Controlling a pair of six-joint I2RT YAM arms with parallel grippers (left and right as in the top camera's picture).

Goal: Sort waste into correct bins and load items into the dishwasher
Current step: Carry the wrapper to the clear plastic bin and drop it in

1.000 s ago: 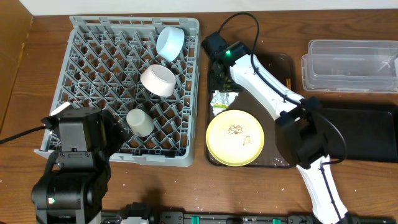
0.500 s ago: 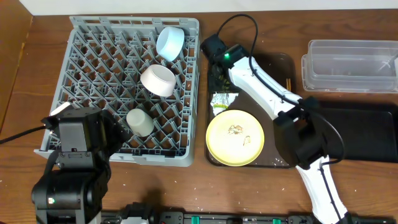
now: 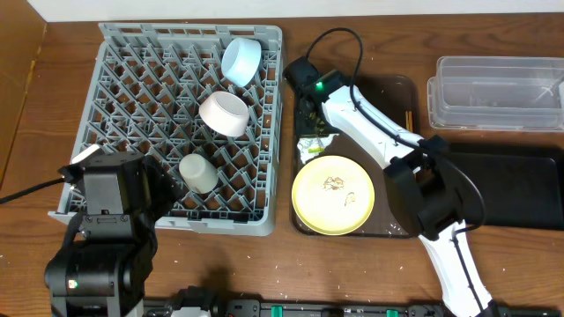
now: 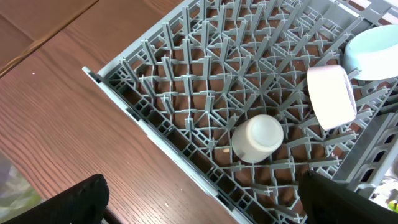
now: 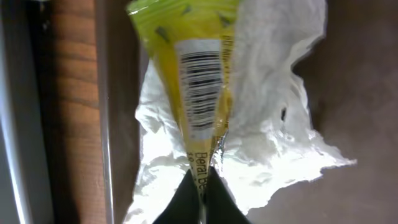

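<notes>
Yellow wrapper (image 5: 198, 56), black barcode on white; white paper (image 5: 280, 118); grey rack (image 3: 119, 37); pale yellow plate (image 3: 315, 211).

The right arm (image 3: 366, 119) has white shells between black joints (a green light (image 3: 317, 85) glows near its wrist) and a looping black cable (image 3: 340, 32). The left arm (image 3: 104, 198) is black and boxy; the left gripper (image 4: 205, 200) has blunt matte-black fingers (image 4: 62, 202).
</notes>
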